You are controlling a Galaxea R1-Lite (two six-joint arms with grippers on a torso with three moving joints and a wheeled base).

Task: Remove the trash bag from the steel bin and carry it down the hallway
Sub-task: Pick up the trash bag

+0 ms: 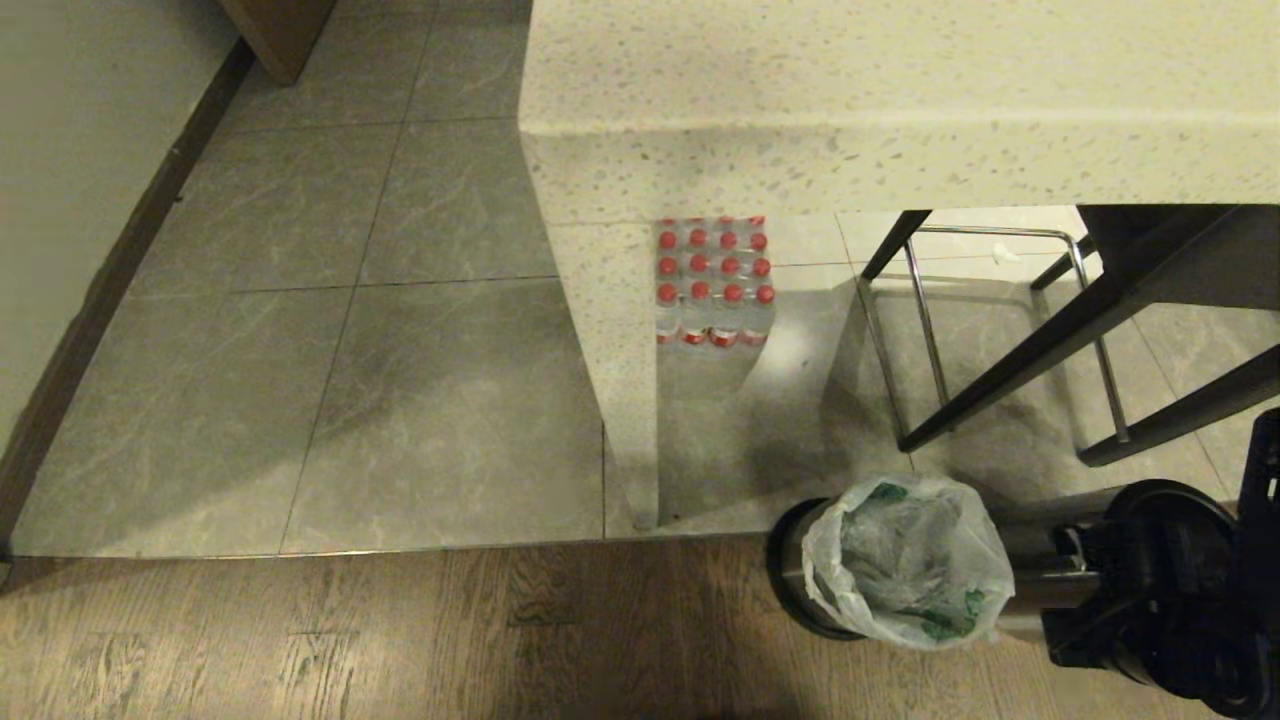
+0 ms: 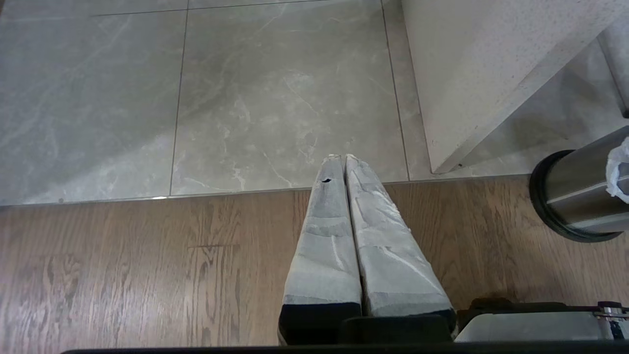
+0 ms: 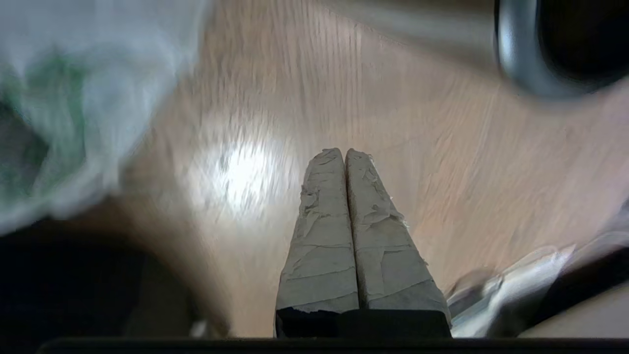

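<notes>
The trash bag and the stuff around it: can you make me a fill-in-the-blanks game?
1. The trash bag sits in the steel bin, and its printing is ____.
2. The bin stands on the ____ floor, next to the grey tiles.
3. The bottles under the counter have ____ caps.
4. The right gripper has its fingers ____, holding nothing.

Missing words: green; wooden; red; shut

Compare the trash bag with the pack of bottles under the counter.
The trash bag is thin, crumpled, translucent white with green print; the pack of bottles is a tidy block with red caps. The bag lines the steel bin; the pack stands on the tiles. Both are near the counter.
</notes>
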